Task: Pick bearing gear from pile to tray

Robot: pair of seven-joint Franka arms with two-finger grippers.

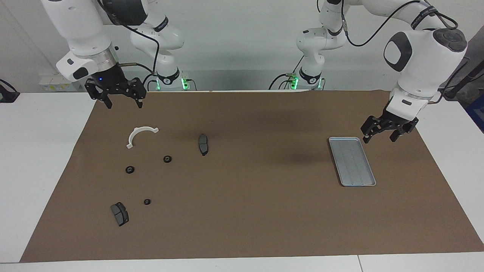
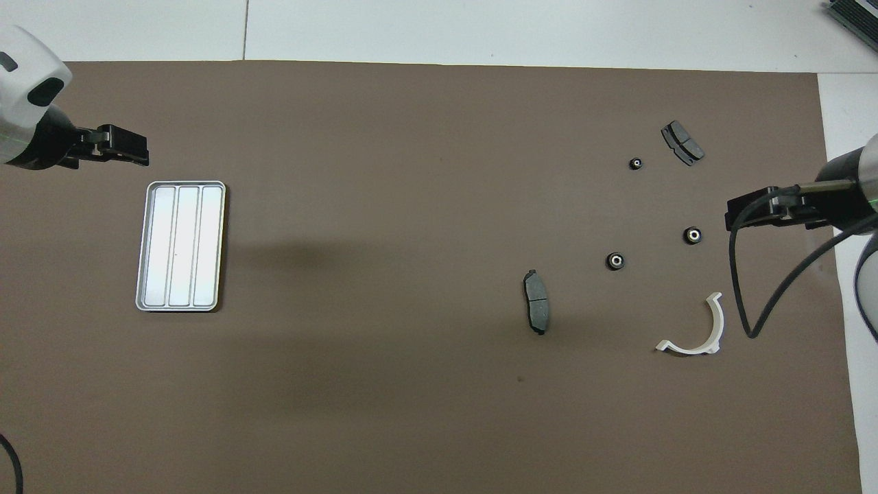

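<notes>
Lower left of the facing view, a dark brake pad (image 1: pixel 119 214) lies flat on the tabletop (image 1: pixel 242 211), a tiny gear (image 1: pixel 147 201) just beside it. Upper left, the right pincer (image 1: pixel 121 102) hangs open and empty above the mat's edge; below it sits the white arc (image 1: pixel 140 135), then two more gears (image 1: pixel 167 159) (image 1: pixel 130 169), with a second pad (image 1: pixel 203 144) toward centre. At right, the left pincer (image 1: pixel 380 136) hangs open, empty, beside the bare tray (image 1: pixel 351 161).
</notes>
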